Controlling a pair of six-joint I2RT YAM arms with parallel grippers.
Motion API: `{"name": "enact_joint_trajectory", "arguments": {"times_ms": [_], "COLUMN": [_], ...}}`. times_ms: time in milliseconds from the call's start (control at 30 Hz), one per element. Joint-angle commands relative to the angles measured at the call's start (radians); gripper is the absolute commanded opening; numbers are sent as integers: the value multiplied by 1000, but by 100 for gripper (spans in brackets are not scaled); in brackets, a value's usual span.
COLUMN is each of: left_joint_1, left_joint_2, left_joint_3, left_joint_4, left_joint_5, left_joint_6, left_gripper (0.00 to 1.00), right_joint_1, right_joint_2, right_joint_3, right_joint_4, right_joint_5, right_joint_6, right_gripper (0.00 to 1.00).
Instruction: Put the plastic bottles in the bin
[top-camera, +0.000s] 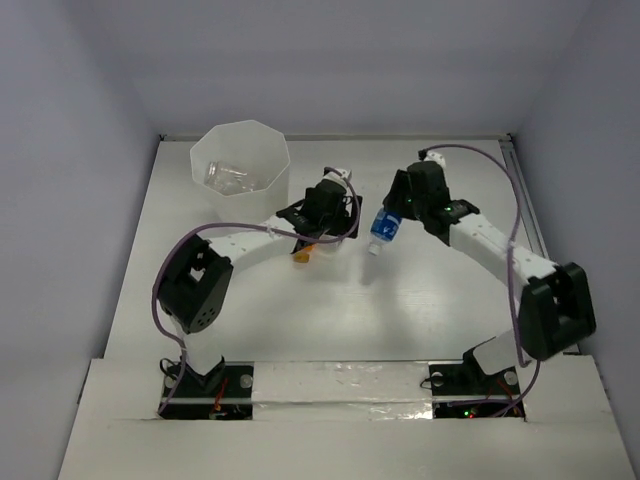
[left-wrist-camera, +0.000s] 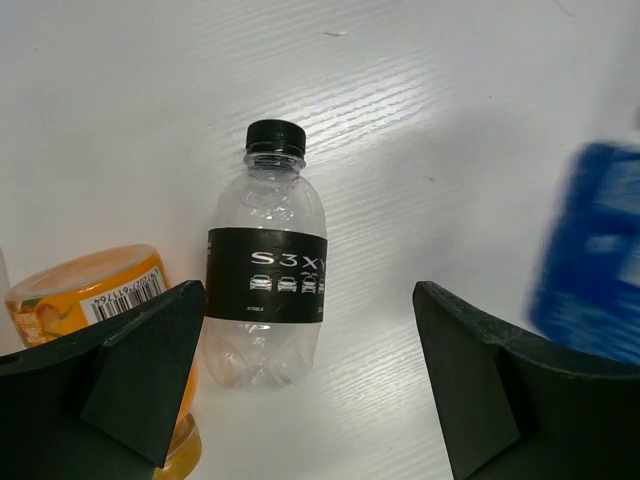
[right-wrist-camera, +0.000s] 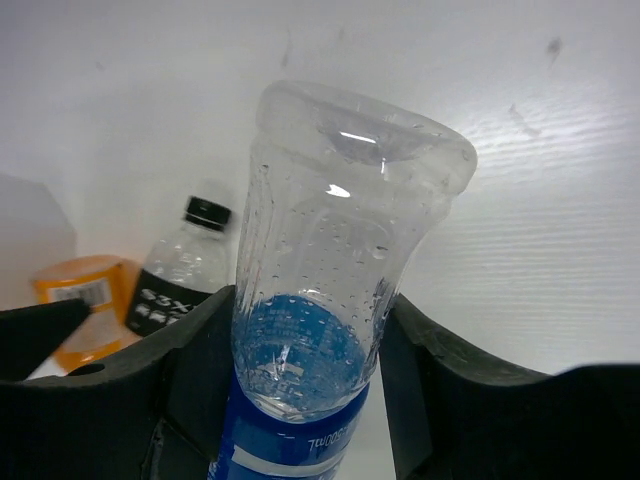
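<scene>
- Top external view shows the white bench (top-camera: 420, 320) cut off at its near edge by the arms' mounting strip.
- The bin (top-camera: 205, 150) stands at the far left of the bench. Its translucent wall blurs a clear bottle (top-camera: 228, 176) lying inside, and no label can be made out on that bottle.
- The left hand (top-camera: 325, 215) covers whatever lies under it from above. From its wrist camera the left hand (left-wrist-camera: 310, 340) has its fingers (left-wrist-camera: 130, 370) wide apart, gripping nothing.
- The right hand (top-camera: 398, 215) is clamped on the blue-labelled bottle (top-camera: 382, 229), which hangs cap-down and tilted above the bench, right of the left hand.
- From the right wrist camera, the right hand (right-wrist-camera: 310, 320) presses its fingers (right-wrist-camera: 430, 370) against both sides of the blue-labelled bottle (right-wrist-camera: 340, 250). The bottle's clear base points away and droplets cling inside. White print on its blue label is upside down and too cut off to read.
- The same bottle appears only as a blue blur (left-wrist-camera: 595, 255) at the left wrist view's right edge.
- The black-capped bottle (left-wrist-camera: 265, 280) lies on the bench between the left fingers, and its black label reads "S3XY" above a row of small car outlines. From the right wrist the black-capped bottle (right-wrist-camera: 180, 275) is partly hidden by a finger.
- The orange bottle (left-wrist-camera: 95, 295) lies just beside the black-capped bottle, half hidden by the left finger, with a barcode whose digits are large enough to make out. It shows again from above (top-camera: 303, 256) and from the right wrist (right-wrist-camera: 85, 300).
</scene>
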Motion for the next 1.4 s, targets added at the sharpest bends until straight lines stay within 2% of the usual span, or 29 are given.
{"name": "enact_joint_trajectory", "arguments": {"times_ms": [0,200,333,433,467,567,633,833,967,1167,1367], "left_joint_1": [-11,-11,-11,-20,-20,-43,-56,-83,-83,-83,-83], "left_joint_2": [24,121,180,197,193,152,116,-143,-405,-794,-1116], "left_joint_3": [60,106,124,118,114,109,107,26,-104,-306,-334], "left_joint_4": [-2,-32,-31,-11,-11,27,34,107,174,167,-35], "left_joint_5": [-56,-134,-133,-113,-108,-97,-97,-19,-2,-126,-352], "left_joint_6": [12,31,32,23,20,26,28,-1,-50,-133,-170], "left_gripper": [83,83,82,70,60,38,36,34,34,35,35], "right_joint_1": [-7,-7,-7,-7,-7,-7,-7,-7,5,137,247], "right_joint_2": [-189,-370,-478,-562,-594,-627,-633,-573,-478,-244,43], "right_joint_3": [-10,3,13,24,42,87,128,242,367,601,964], "right_joint_4": [-36,-131,-182,-207,-211,-205,-191,-115,-49,17,2], "right_joint_5": [127,175,181,178,172,123,74,-64,-141,-129,-112], "right_joint_6": [-64,-92,-105,-109,-110,-112,-113,-96,-70,-87,-98], "right_gripper": [33,30,30,30,31,31,30,29,28,29,29]}}
